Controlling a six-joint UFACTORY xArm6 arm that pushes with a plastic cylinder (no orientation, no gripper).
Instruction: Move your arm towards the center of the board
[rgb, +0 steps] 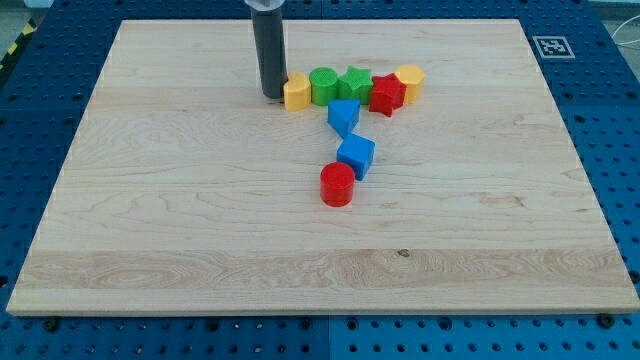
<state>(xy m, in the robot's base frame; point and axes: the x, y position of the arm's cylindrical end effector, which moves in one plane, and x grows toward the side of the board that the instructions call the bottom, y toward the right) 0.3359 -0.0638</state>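
My tip rests on the wooden board near the view's top, just left of a yellow block, close to touching it. That yellow block starts a row running right: a green cylinder, a green star-like block, a red star-like block and a second yellow block. Below the row sit a blue block, a blue cube and a red cylinder, forming a stem down toward the board's middle.
A black-and-white marker tag sits at the board's top right corner. Blue perforated table surrounds the board on all sides.
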